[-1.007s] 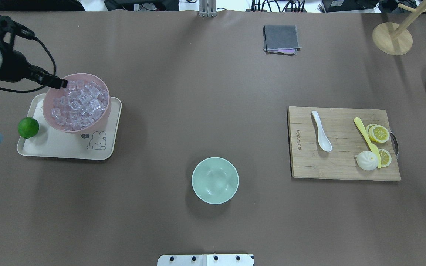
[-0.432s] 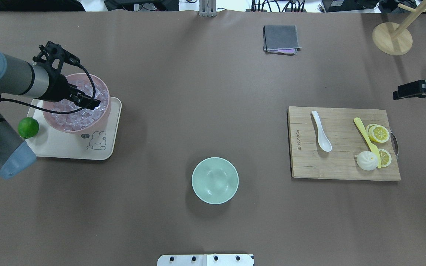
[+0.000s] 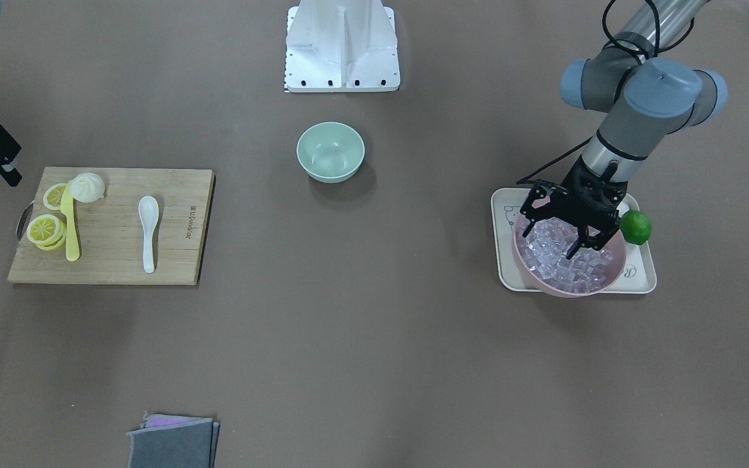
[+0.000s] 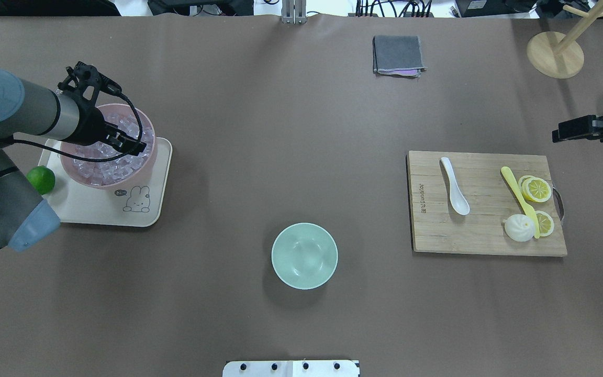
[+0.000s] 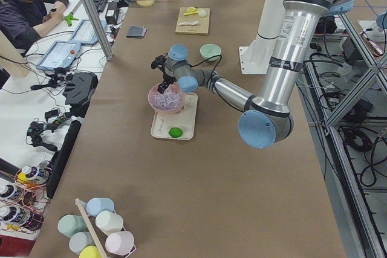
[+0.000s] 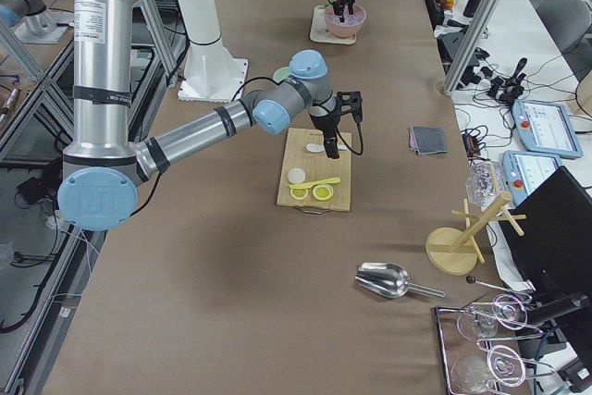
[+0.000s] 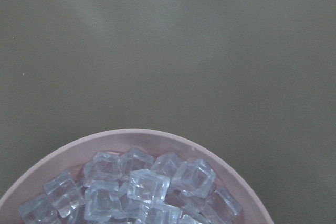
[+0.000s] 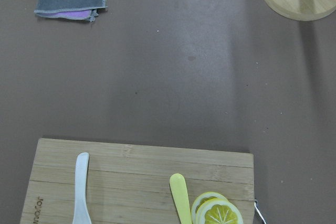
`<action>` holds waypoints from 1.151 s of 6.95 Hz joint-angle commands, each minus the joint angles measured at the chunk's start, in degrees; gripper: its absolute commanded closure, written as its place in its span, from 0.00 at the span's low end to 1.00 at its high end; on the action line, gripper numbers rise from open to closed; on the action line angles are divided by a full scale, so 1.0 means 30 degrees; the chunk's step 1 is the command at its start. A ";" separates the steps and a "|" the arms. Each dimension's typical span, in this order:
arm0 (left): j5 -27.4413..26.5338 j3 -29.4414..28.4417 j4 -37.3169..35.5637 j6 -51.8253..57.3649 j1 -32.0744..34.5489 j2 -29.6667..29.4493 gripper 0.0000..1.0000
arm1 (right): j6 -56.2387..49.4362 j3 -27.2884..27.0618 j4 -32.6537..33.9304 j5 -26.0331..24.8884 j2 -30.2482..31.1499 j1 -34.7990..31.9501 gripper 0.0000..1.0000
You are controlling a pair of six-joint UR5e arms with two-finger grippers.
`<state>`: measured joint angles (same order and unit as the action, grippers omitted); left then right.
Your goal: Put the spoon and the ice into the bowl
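Count: one glossy white spoon (image 4: 454, 186), one smooth mint bowl (image 4: 304, 255), many clear ice cubes (image 3: 564, 269). My left pincer (image 3: 549, 242) hangs spread over them. For my right pincer (image 4: 557, 137), I cannot tell.

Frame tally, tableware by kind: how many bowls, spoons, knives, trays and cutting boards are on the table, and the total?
Bowls: 2, mint-green bowl and pink bowl
Spoons: 1, white spoon
Knives: 1, yellow knife
Trays: 1, cream tray
Cutting boards: 1, wooden board
Total: 6
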<state>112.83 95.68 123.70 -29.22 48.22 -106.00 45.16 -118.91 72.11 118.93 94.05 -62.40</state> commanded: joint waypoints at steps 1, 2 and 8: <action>-0.0023 -0.0368 -0.0041 0.0042 -0.0018 -0.0057 0.20 | 0.0005 -0.0002 -0.0012 -0.0005 -0.0001 0.0056 0.00; -0.0023 -0.0486 -0.0041 0.0013 -0.0047 -0.0057 0.21 | 0.0005 -0.0002 -0.0012 -0.0005 -0.0001 0.0086 0.00; -0.0023 -0.0546 -0.0041 0.0042 -0.0428 -0.0057 0.55 | 0.0005 -0.0002 -0.0012 -0.0034 -0.0031 0.0086 0.00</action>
<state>112.76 93.97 123.58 -29.16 46.98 -106.17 45.17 -118.91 72.07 118.84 93.98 -62.14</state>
